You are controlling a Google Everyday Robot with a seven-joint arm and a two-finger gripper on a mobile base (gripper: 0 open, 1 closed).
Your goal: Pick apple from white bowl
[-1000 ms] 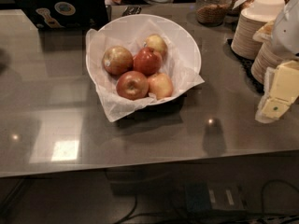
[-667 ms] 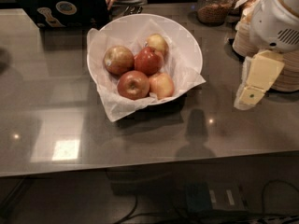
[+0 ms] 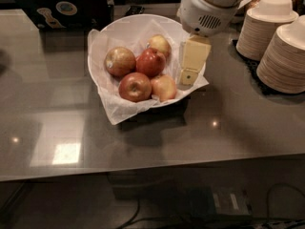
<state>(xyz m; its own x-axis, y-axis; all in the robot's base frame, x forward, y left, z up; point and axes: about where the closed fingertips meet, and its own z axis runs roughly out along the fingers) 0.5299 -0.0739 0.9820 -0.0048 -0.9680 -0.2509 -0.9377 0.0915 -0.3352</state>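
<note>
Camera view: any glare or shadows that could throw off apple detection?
Camera view: square glare patch on the table front-left, plus small bright spots; dark shadow beneath the white bowl; small highlight on the apple; the gripper hangs over the bowl's right rim, clear of the glare.

You look across a glossy grey counter (image 3: 248, 128) that mirrors a bright square of light (image 3: 66, 153). A dark laptop (image 3: 62, 6) stands at its back left and stacks of paper bowls (image 3: 287, 56) at its right. Below it, cables (image 3: 135, 213) lie in shadow.
</note>
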